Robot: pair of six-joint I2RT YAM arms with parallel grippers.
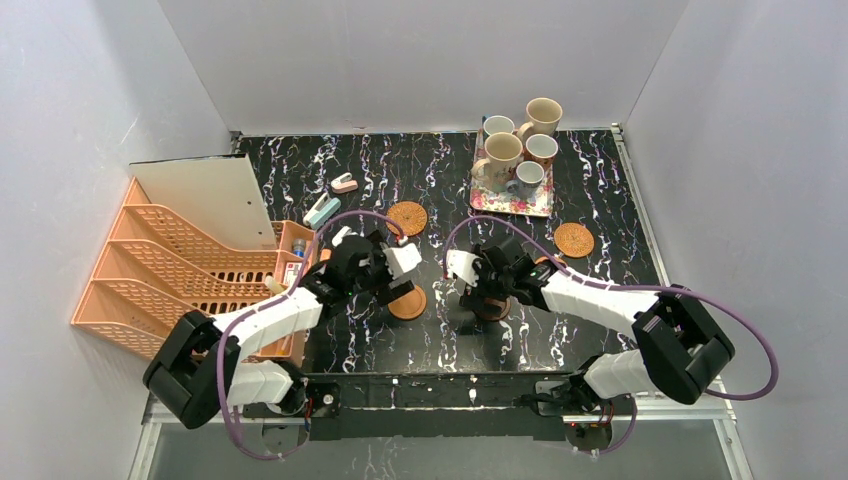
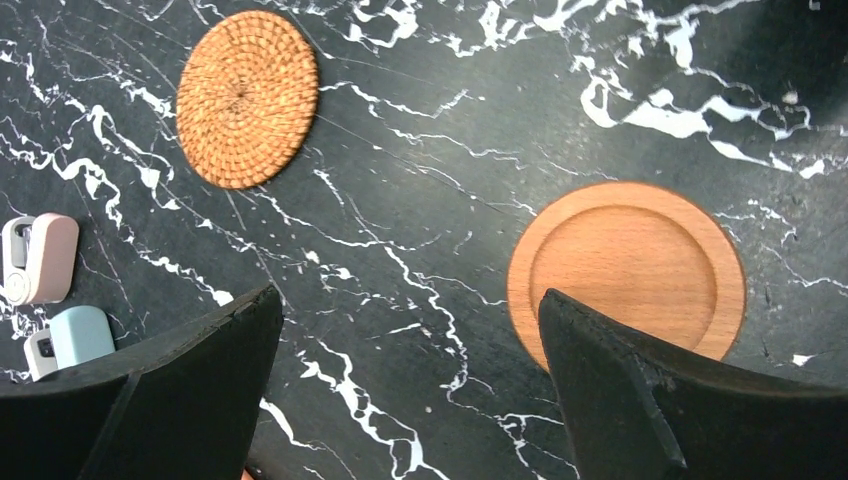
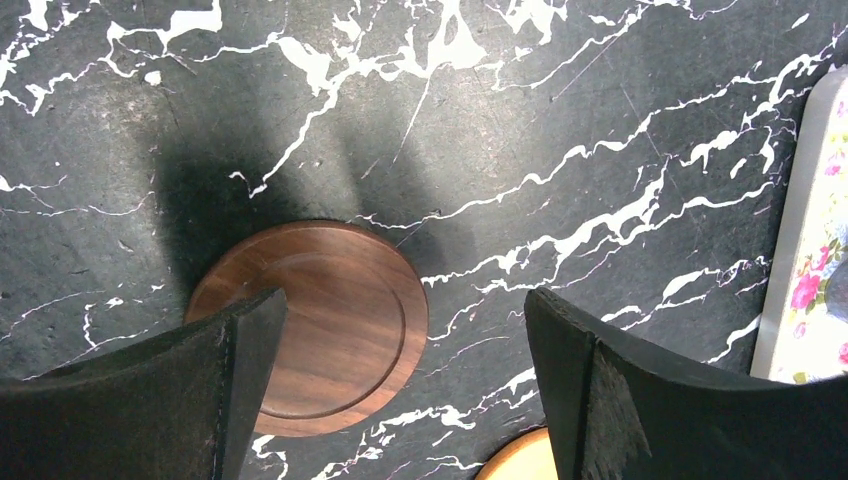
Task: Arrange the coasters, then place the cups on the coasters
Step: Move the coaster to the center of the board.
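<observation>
- The left end effector [image 2: 408, 310] is hovering with its jaws spread wide, gripping nothing; a smooth orange-brown coaster [image 2: 628, 275] is lying flat by its right finger, and a woven coaster [image 2: 247, 98] is sitting well apart beyond.
- The right end effector [image 3: 405, 310] is hanging wide open and empty above the dark brown coaster [image 3: 330, 320], with bare desk [image 3: 560, 120] stretching ahead.
- The floral tray [image 3: 815, 250] is edging in at the right, carrying five cups [image 1: 503, 152] by the desk's far edge.
- A second woven coaster [image 1: 574, 239] is lying near the tray.
</observation>
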